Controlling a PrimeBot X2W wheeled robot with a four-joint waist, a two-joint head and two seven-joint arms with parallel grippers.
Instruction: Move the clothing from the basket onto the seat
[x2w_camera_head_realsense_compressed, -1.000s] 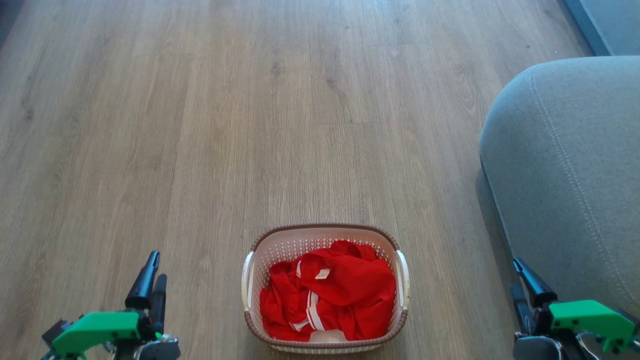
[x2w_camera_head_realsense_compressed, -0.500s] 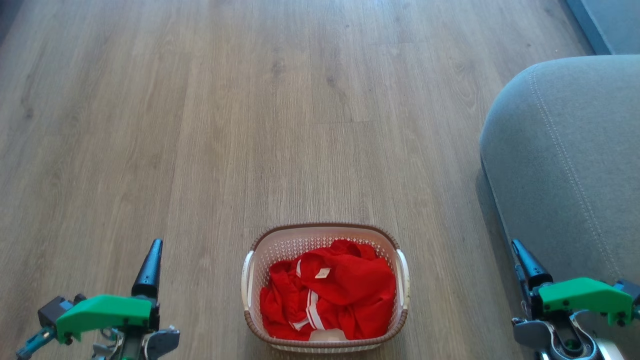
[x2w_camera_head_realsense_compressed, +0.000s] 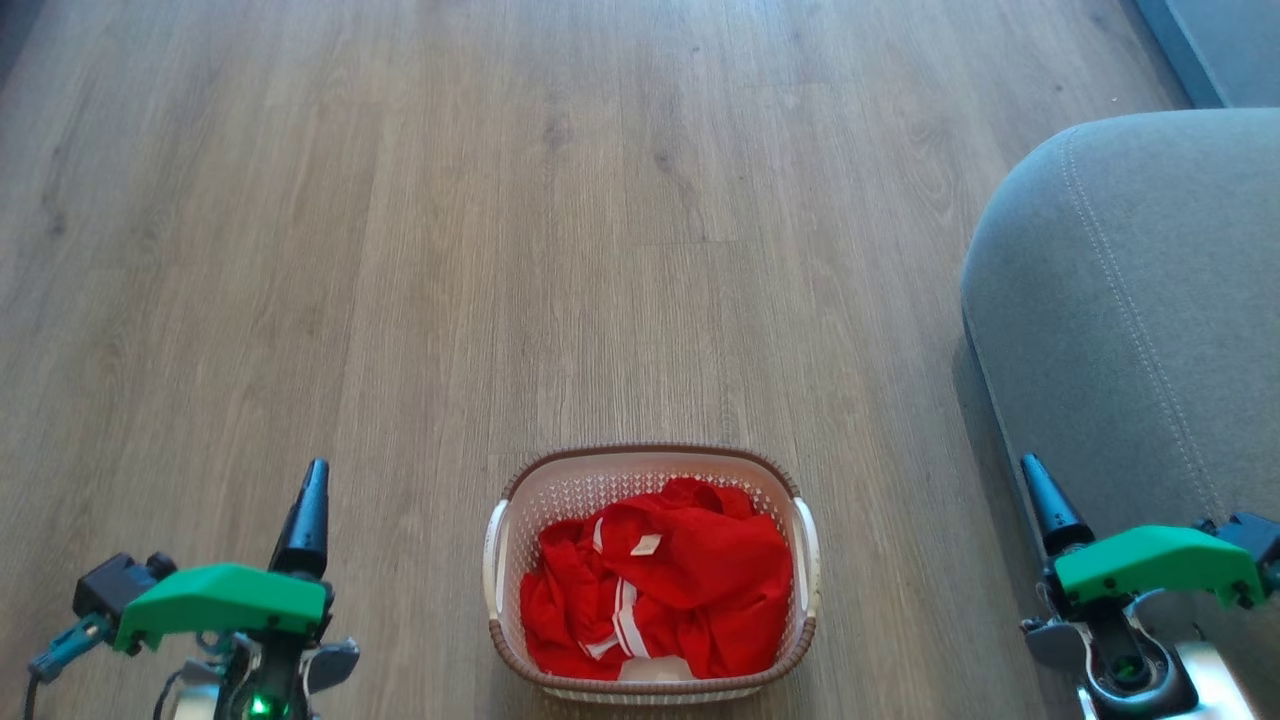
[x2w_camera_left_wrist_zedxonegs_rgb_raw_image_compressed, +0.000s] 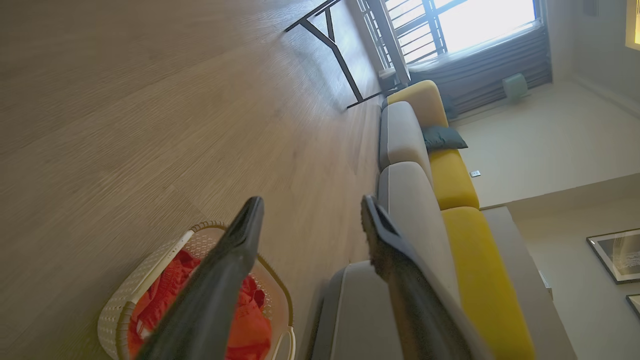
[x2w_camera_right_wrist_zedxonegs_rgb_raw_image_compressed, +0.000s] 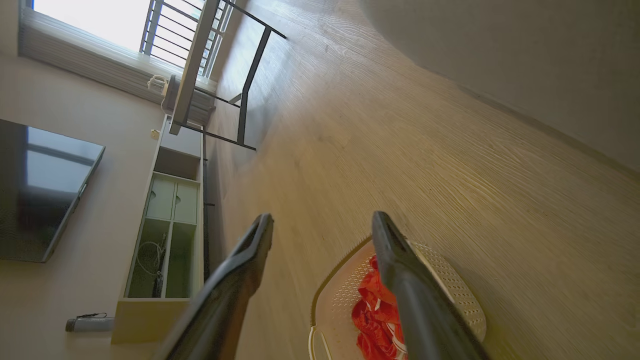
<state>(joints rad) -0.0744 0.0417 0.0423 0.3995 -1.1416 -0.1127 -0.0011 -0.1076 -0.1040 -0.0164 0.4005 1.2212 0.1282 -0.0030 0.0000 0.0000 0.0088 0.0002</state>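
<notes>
The cream basket (x2w_camera_head_realsense_compressed: 640, 454) stands on the wood floor at the bottom centre of the head view. Red clothing (x2w_camera_head_realsense_compressed: 670, 600) with white stripes and a small label lies crumpled inside it. The grey seat (x2w_camera_head_realsense_compressed: 1130, 320) fills the right side, its rounded corner near the basket. My left gripper (x2w_camera_head_realsense_compressed: 312, 480) hovers left of the basket, and my right gripper (x2w_camera_head_realsense_compressed: 1035, 480) hovers between basket and seat. In the left wrist view the left gripper (x2w_camera_left_wrist_zedxonegs_rgb_raw_image_compressed: 312, 202) is open and empty over the floor. The right gripper (x2w_camera_right_wrist_zedxonegs_rgb_raw_image_compressed: 322, 217) is open and empty, with the clothing (x2w_camera_right_wrist_zedxonegs_rgb_raw_image_compressed: 372, 305) off to its left.
Bare wood floor (x2w_camera_head_realsense_compressed: 500, 250) stretches ahead of the basket. Farther off stand a black-framed table (x2w_camera_right_wrist_zedxonegs_rgb_raw_image_compressed: 240, 100), a low cabinet (x2w_camera_right_wrist_zedxonegs_rgb_raw_image_compressed: 165, 210) and a wall screen (x2w_camera_right_wrist_zedxonegs_rgb_raw_image_compressed: 40, 190). The sofa has yellow back cushions (x2w_camera_left_wrist_zedxonegs_rgb_raw_image_compressed: 450, 175) and a dark pillow (x2w_camera_left_wrist_zedxonegs_rgb_raw_image_compressed: 442, 137).
Both grippers have moved forward, up the head view, with their green mounts rising too. Basket, clothing and seat have stayed put.
</notes>
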